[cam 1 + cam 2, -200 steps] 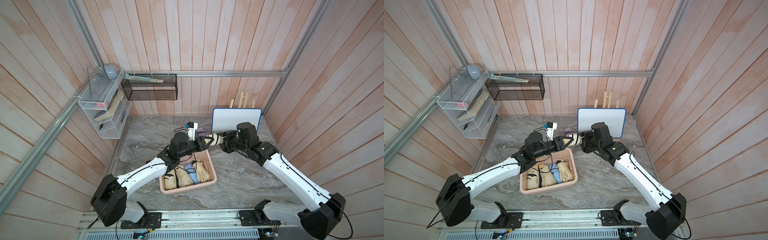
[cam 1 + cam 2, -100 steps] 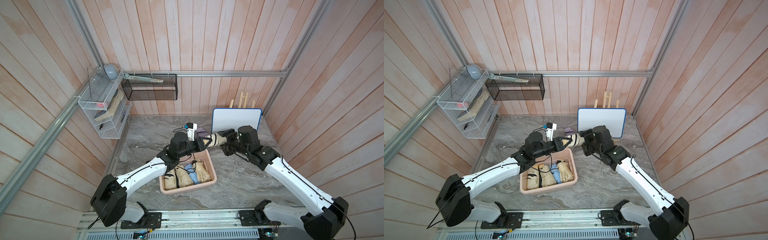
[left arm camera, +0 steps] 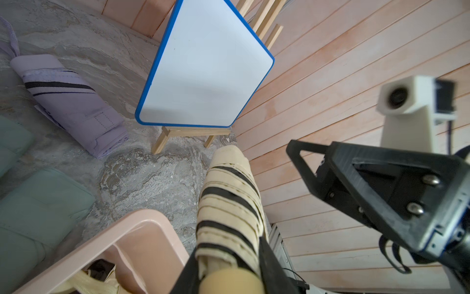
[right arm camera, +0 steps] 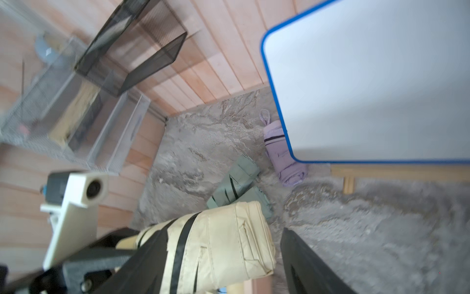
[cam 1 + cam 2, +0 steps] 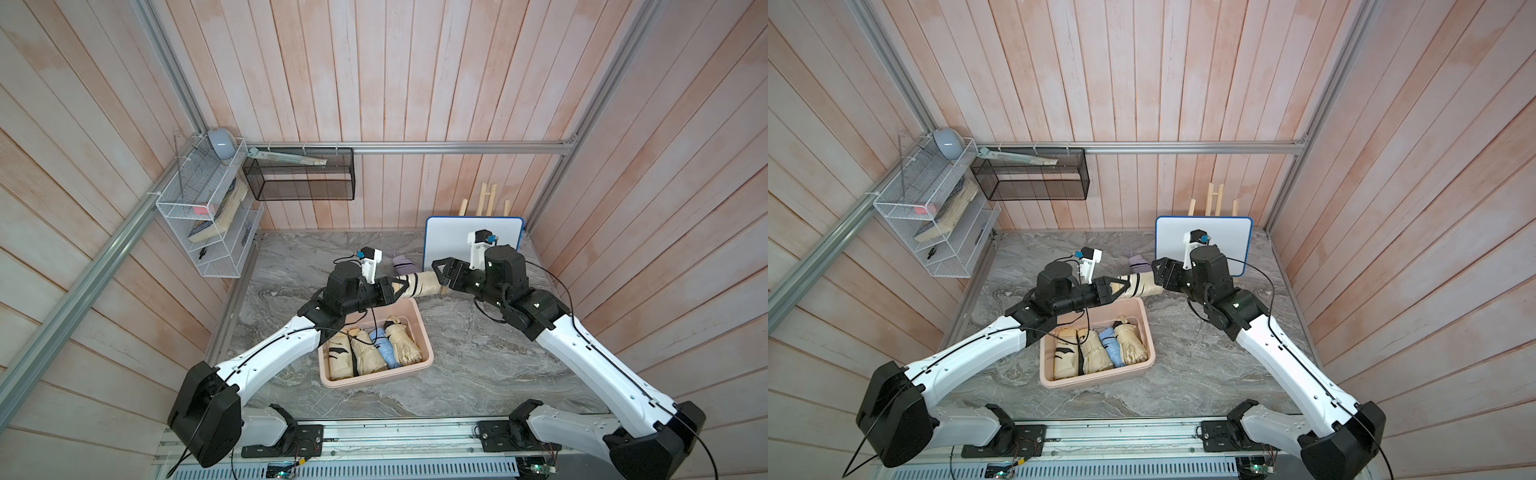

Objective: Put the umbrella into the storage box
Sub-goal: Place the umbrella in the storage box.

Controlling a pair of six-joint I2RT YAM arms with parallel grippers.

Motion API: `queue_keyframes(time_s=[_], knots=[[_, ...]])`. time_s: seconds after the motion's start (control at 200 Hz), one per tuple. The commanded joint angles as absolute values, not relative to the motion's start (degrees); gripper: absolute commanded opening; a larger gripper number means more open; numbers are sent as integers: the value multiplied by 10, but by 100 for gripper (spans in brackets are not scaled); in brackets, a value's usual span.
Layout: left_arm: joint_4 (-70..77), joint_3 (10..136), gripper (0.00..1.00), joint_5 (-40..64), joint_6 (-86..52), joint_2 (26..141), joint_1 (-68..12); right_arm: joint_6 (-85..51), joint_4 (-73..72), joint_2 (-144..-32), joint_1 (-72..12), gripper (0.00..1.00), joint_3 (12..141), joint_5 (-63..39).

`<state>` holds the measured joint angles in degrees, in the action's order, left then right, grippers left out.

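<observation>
Beige umbrella (image 5: 419,284) pinched by left gripper (image 5: 395,287) (handle end), right gripper (image 5: 439,274) spread alongside.

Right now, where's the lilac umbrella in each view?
Top view: lilac umbrella beside the whiteboard's lower corner.
Top view: same spot.
Left wrist: on the marble by the board's corner.
Right wrist: partly behind the board's edge.
Landmark: blue-rimmed whiteboard, in all four.
</observation>
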<state>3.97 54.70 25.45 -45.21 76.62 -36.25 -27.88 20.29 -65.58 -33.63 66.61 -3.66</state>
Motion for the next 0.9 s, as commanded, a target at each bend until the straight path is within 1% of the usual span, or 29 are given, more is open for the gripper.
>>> queue_keyframes(time_s=[0.0,0.07,0.14,0.22,0.34,0.43,0.75,0.895], knots=[[28,568,0,312,-409,746,-360,66,216,-648,-365,78,694,-105],[2,576,0,333,-391,745,-359,193,236,-638,-382,83,683,-104],[-28,587,0,348,-370,746,-359,275,253,-636,-394,89,679,-98],[-47,592,0,356,-357,744,-359,332,282,-648,-408,92,687,-90],[-53,589,0,362,-352,738,-359,389,338,-677,-427,93,701,-79],[-56,587,0,366,-350,736,-359,407,346,-685,-441,94,693,-68],[-41,577,0,382,-350,730,-359,402,338,-695,-473,95,660,-63],[-52,580,0,385,-340,729,-359,415,336,-695,-472,89,644,-41]])
